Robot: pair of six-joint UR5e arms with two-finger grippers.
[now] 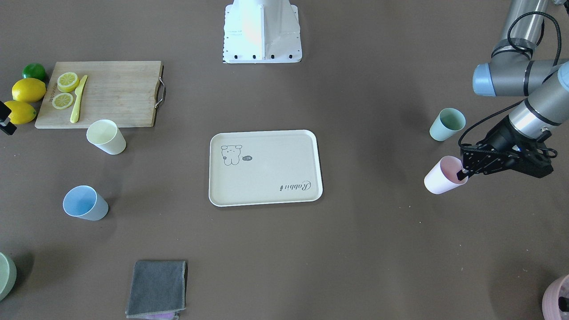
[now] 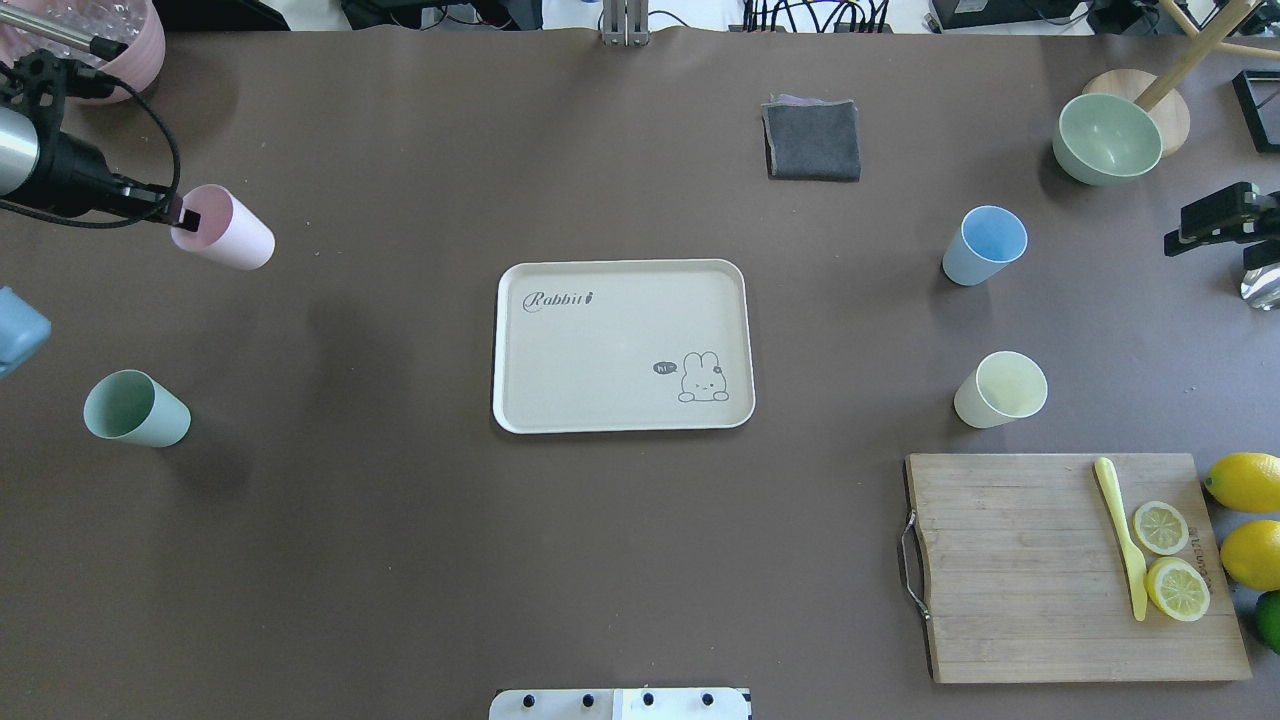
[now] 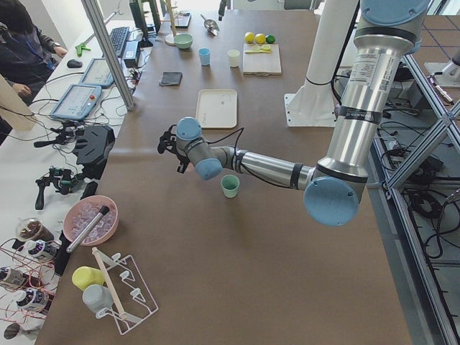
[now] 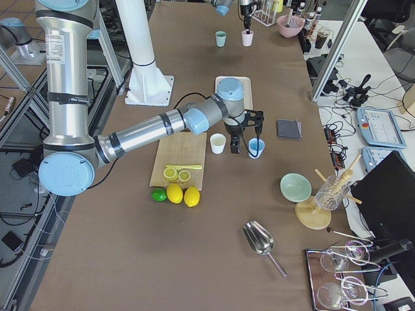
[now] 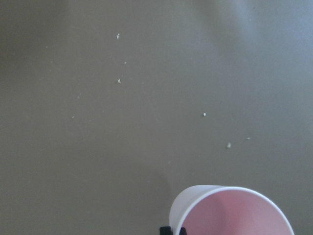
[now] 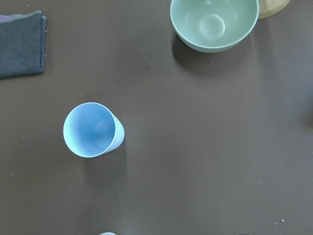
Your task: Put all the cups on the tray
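Left pincer: the left pincer [image 2: 186,216] is pinched on the rim of the pink matte plastic tumbler [image 1: 441,180], one finger inside the mouth and one outside the wall.
Pink tumbler: it hangs over the far left end of the brown surface [image 1: 355,244], well apart from the tray. Its base is clear of the surface.
Right pincer: the right pincer [image 2: 1200,225] hangs at the right end, above the area near the light blue plastic tumbler [image 1: 84,203]. It is spread.
Tray: the flat cream rectangular tray with a rabbit drawing [image 1: 266,164] lies in the middle of the surface.
Mint tumbler: the mint green plastic tumbler [image 1: 446,125] stands upright near the pink one, on its robot side, apart from it.
Blue tumbler: upright on the right half, between the tray and the pale green round bowl [image 2: 1107,138], and touching neither.
Yellow tumbler: the pale yellow plastic tumbler [image 1: 106,137] stands upright just beside the bamboo cutting board [image 1: 115,93], off its edge.
Board: it carries two lemon slices [image 1: 65,91] and a yellow plastic knife [image 1: 78,100].
Cloth: a folded dark grey cloth [image 1: 156,288] lies on the operators' side, well away from the tray.
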